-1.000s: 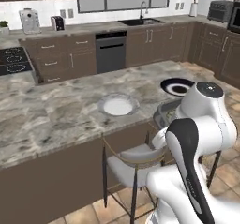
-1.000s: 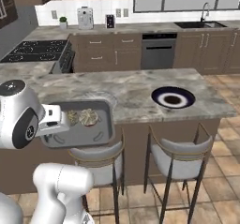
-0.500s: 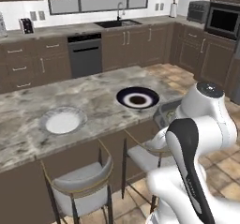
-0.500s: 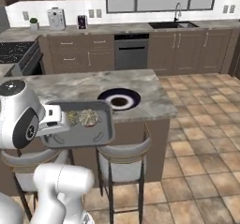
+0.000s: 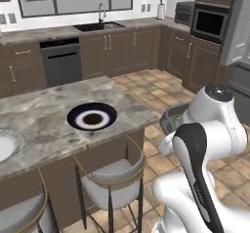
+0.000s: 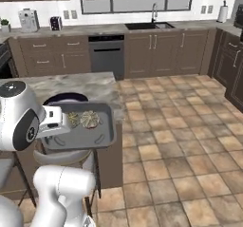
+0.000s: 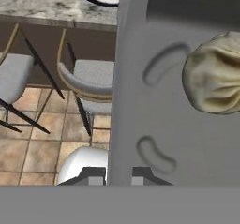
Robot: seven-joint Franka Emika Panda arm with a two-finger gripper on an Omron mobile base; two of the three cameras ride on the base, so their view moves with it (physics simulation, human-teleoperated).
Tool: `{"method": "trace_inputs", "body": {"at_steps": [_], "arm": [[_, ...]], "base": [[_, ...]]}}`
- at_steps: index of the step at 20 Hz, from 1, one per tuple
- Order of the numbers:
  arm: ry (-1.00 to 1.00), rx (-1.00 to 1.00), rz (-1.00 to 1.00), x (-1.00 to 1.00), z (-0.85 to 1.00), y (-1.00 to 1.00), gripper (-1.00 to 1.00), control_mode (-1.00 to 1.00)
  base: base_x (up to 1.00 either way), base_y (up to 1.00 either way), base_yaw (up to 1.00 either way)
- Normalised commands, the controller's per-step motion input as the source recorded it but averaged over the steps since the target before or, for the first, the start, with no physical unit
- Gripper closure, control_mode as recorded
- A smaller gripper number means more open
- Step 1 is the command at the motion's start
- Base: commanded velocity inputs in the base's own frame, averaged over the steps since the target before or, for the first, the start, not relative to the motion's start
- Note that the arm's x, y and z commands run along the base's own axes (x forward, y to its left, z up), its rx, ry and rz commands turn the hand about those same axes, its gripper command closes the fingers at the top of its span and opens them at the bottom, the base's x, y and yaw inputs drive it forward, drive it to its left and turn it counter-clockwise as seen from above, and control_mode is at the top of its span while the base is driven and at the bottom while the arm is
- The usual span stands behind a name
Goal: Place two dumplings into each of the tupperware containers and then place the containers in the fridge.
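Pinching the near rim of the shallow dark grey rectangular tupperware tub [image 6: 90,133], the claw [image 7: 118,174] carries it in the air just off the marble tabletop's [image 5: 44,120] right end. Two tan crinkled dumplings [image 6: 84,119] sit side by side inside it. A round dark-rimmed plate [image 5: 92,116] rests near that tabletop end.

Count: one grey tub [image 6: 102,138] on my claw, two dumplings [image 6: 90,119] in it. One dark-rimmed plate [image 5: 92,116] and one pale plate [image 5: 6,146] on the surface [image 5: 44,115]. Two stools [image 5: 113,177] visible.
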Motion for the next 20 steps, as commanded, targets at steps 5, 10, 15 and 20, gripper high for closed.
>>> {"method": "trace_inputs", "body": {"at_steps": [5,10,15,20], "arm": [[0.00,0.00,0.00,0.00,0.00,0.00,1.00,1.00],[0.00,0.00,0.00,0.00,0.00,0.00,1.00,1.00],[0.00,0.00,0.00,0.00,0.00,0.00,1.00,1.00],[0.00,0.00,0.00,0.00,0.00,0.00,1.00,1.00]], "base": [[0.24,-1.00,-0.08],[0.43,-0.82,-0.12],[0.80,-0.30,-0.01],[0.80,-0.36,-0.11]]}}
